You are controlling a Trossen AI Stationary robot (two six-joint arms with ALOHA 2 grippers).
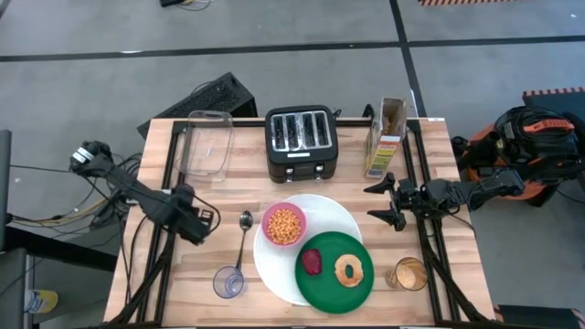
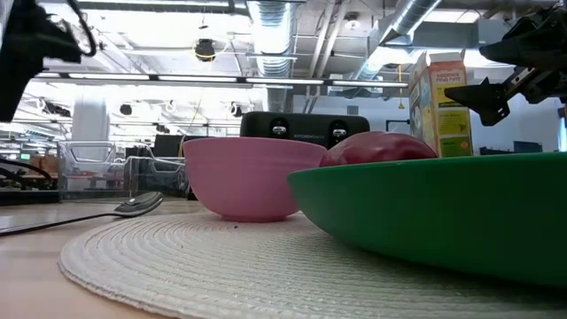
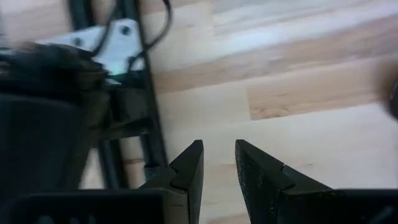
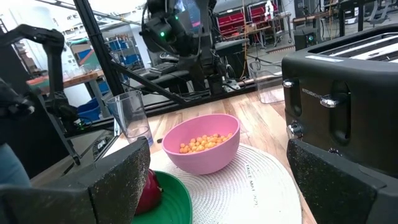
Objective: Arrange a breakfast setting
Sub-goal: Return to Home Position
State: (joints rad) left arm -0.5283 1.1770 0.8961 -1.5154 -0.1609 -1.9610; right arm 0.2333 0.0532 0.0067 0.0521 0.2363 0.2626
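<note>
A large white round table mat lies at the table's near middle. On it stand a pink bowl (image 1: 284,224) of orange cereal and a dark-green plate (image 1: 335,285). The green plate bears a bagel ring (image 1: 348,270) and a red food piece (image 1: 312,261). A metal spoon (image 1: 244,236) lies left of the white mat. An empty tumbler (image 1: 228,281) stands near the spoon's handle. A tumbler of orange drink (image 1: 410,273) stands right of the green plate. My left gripper (image 1: 207,222) hovers at the table's left, narrowly open and empty (image 3: 219,163). My right gripper (image 1: 388,202) is wide open and empty, right of the white mat.
A black four-slot toaster (image 1: 303,142) stands at the far middle. A clear rectangular container (image 1: 207,144) is to its left and an open cereal box (image 1: 387,137) to its right. Bare wood lies between the toaster and the white mat.
</note>
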